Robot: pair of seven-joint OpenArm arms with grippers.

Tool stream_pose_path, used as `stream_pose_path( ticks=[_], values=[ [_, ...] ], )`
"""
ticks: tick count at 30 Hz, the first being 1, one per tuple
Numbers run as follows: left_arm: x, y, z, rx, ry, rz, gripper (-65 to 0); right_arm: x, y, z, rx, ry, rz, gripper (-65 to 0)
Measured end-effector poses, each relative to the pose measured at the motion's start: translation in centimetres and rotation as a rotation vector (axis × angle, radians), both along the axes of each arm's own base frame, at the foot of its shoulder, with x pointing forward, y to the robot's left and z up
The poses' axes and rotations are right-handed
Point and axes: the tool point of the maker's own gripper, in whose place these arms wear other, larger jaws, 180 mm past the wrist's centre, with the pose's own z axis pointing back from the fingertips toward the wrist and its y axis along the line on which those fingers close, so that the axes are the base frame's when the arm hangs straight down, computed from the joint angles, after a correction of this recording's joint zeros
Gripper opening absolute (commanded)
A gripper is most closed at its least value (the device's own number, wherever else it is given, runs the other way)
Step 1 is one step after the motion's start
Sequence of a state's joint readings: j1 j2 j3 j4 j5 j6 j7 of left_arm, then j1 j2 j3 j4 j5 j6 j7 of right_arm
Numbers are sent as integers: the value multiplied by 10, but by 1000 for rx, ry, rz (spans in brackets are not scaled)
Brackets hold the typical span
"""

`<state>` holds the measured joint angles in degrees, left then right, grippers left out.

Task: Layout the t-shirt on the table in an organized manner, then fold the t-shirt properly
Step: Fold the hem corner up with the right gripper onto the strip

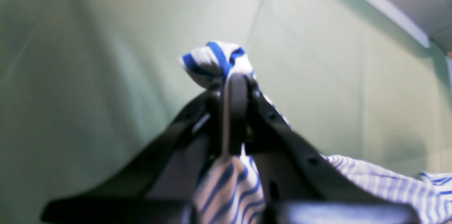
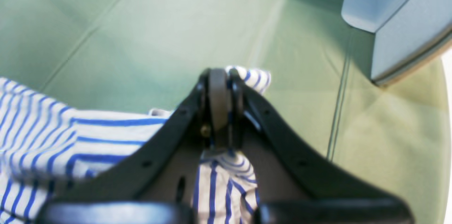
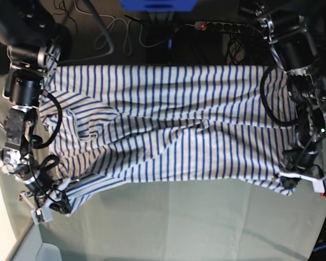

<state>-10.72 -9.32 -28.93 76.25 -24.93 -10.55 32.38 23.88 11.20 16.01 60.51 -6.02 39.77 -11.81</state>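
Note:
The t-shirt (image 3: 168, 125), white with thin blue stripes, hangs stretched across the far half of the table (image 3: 179, 228), wrinkled toward the left. In the base view my left gripper (image 3: 290, 182) pinches its lower right corner and my right gripper (image 3: 62, 204) pinches its lower left corner. In the left wrist view the left gripper (image 1: 235, 79) is shut on a bunched corner of the t-shirt (image 1: 212, 59), above the table (image 1: 106, 40). In the right wrist view the right gripper (image 2: 220, 75) is shut on a fold of the t-shirt (image 2: 256, 77), with more cloth trailing left over the table (image 2: 159, 22).
Beyond the table's far edge lie a power strip (image 3: 206, 25) with a red light, loose cables (image 3: 114, 32) and a blue object (image 3: 157, 4). A pale blue-grey block (image 2: 388, 5) stands near the right gripper. The table's edge (image 1: 381, 1) runs past the left gripper.

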Motion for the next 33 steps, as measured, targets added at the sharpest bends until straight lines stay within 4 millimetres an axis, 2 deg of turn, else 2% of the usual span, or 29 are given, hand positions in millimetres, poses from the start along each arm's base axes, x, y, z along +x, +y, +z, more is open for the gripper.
stream_pose_path(
  ticks=[4, 7, 10, 13, 17, 21, 24, 26, 29, 33],
  values=[
    [2, 2, 3, 2, -6, 6, -650, -2, -2, -2, -5, 9, -4, -650],
    [1, 2, 1, 0, 2, 4, -650, -10, -5, -1, 51, -17, -27, -650],
    [-4, 4, -4, 2, 10, 9, -650, -35, -24, -12, 37, 1, -71, -650],
    [-16, 5, -16, 1, 36, 11, -650, -58, -43, -15, 21, 2, -123, -650],
    [-28, 5, -29, 1, 68, 11, -650, -88, -57, -19, 44, -14, -200, -650],
    [-44, 6, -44, 6, 107, 11, -650, -126, -62, -37, 51, 30, -260, -650],
    [-61, 7, -59, -6, 148, 19, -650, -146, -62, -44, 61, 44, -289, -650],
    [-72, 20, -62, -27, 146, 71, -650, -159, -58, -55, 70, 74, -295, -650],
    [-87, 39, -65, -39, 151, 143, -650, -175, -56, -68, 73, 117, -300, -650],
    [-102, 38, -77, -40, 188, 145, -650, -191, -54, -78, 75, 145, -302, -650]
  ],
)
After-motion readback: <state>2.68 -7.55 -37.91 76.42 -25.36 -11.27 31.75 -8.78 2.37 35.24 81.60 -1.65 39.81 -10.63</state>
